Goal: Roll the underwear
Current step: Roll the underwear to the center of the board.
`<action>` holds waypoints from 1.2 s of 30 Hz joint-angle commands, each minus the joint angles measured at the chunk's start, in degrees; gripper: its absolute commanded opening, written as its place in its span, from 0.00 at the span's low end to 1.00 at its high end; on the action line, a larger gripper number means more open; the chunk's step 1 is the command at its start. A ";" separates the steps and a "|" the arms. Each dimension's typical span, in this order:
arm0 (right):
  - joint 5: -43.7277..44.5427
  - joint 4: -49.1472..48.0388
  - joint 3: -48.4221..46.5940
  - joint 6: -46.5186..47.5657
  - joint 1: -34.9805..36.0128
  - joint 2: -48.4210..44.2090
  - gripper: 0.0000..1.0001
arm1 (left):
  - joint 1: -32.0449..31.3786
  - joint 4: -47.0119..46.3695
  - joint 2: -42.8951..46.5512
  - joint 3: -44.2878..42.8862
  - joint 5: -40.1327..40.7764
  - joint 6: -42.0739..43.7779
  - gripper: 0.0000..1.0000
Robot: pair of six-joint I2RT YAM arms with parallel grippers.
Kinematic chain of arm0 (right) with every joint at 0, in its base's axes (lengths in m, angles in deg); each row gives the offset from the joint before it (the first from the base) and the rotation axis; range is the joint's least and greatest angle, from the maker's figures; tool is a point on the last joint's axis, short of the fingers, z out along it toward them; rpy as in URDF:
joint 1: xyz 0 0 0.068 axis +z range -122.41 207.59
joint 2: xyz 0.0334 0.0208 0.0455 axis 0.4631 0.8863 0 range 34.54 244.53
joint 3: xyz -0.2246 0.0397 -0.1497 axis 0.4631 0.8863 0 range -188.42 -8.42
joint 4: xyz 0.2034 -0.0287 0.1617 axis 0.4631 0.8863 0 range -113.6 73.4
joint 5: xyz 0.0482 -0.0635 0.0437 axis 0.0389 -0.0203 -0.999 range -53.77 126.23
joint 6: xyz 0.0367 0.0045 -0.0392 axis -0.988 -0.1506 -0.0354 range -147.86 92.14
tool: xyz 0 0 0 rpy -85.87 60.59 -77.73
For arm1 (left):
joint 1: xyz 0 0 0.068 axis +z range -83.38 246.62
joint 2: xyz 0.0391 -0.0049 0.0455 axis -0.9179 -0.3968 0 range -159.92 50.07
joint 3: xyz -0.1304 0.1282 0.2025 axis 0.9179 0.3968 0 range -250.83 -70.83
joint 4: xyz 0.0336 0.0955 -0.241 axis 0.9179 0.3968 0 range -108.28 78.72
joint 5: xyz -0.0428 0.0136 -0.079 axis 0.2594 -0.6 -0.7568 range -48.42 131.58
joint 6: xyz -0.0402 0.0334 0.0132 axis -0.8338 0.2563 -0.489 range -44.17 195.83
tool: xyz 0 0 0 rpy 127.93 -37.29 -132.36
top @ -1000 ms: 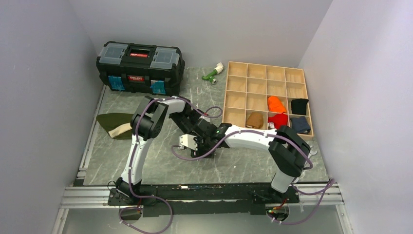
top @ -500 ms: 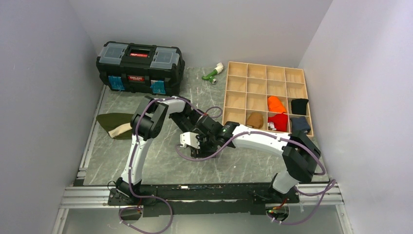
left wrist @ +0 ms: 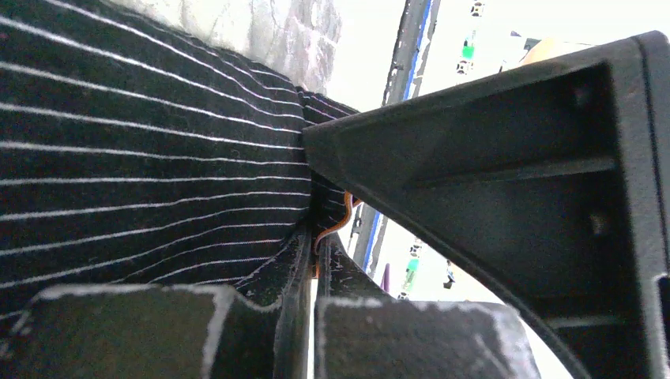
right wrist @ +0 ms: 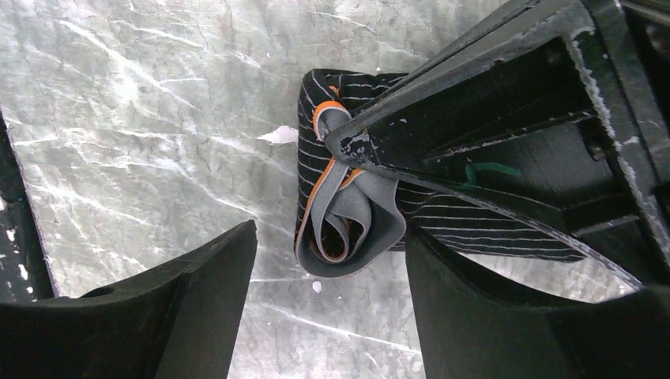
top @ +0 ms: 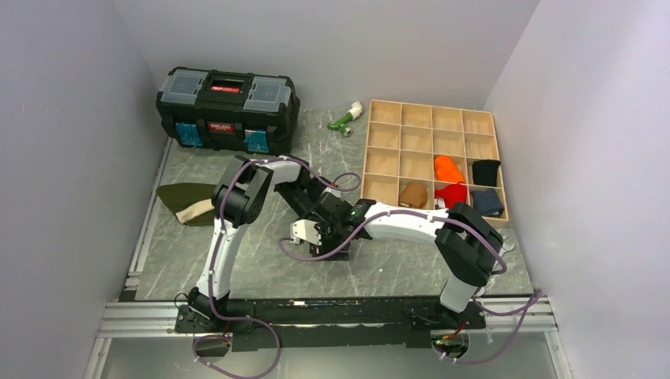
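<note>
The underwear (right wrist: pixel 348 209) is a black knit with fine grey stripes, rolled up on the marble table, with its grey, orange-edged waistband coiled at the near end. My left gripper (left wrist: pixel 314 237) is shut on a fold of the striped fabric (left wrist: pixel 158 158); its finger also shows in the right wrist view (right wrist: pixel 474 118), pinching the roll from above. My right gripper (right wrist: pixel 330 230) is open, one finger on each side of the roll's waistband end and apart from it. In the top view both grippers (top: pixel 322 223) meet at mid-table and hide the underwear.
A black toolbox (top: pixel 227 99) stands at the back left. An olive garment with a cream band (top: pixel 186 201) lies at the left. A wooden compartment tray (top: pixel 371 150) at the right holds several rolled clothes. A green and white object (top: pixel 345 120) lies to the left of it, by its back corner.
The right arm's elbow swung out to the right half a second ago and has come back left. The left gripper stays shut on the underwear.
</note>
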 commanded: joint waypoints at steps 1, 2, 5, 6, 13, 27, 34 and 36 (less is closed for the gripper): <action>-1.23 -2.41 -1.96 0.47 0.07 1.02 0.72 | -0.05 -0.11 0.05 -1.08 -0.88 1.91 0.00; -1.41 -2.59 -1.88 0.35 0.07 1.22 0.72 | -0.03 -0.09 0.03 -1.06 -0.96 1.90 0.00; -1.91 -2.84 -1.85 0.02 0.10 1.79 0.69 | -0.07 -0.35 0.11 -0.78 -0.88 1.69 0.00; -2.16 -2.74 -1.87 -0.09 0.06 2.00 0.66 | -0.06 -0.42 0.14 -0.76 -0.85 1.65 0.00; -3.58 -1.49 -2.56 -0.79 -0.40 2.95 0.47 | -0.03 -0.64 0.24 -0.76 -0.79 1.20 0.00; -10.43 2.90 -3.18 -2.04 -4.83 4.83 0.00 | 0.04 -2.99 3.36 1.08 0.44 0.47 0.12; -11.77 4.02 -3.33 -3.34 -6.05 4.66 0.00 | 0.25 -6.27 7.95 3.89 2.55 -1.10 0.27; -11.60 4.30 -3.51 -3.53 -6.29 4.65 0.00 | 0.36 -7.04 8.87 4.47 3.18 -1.49 0.29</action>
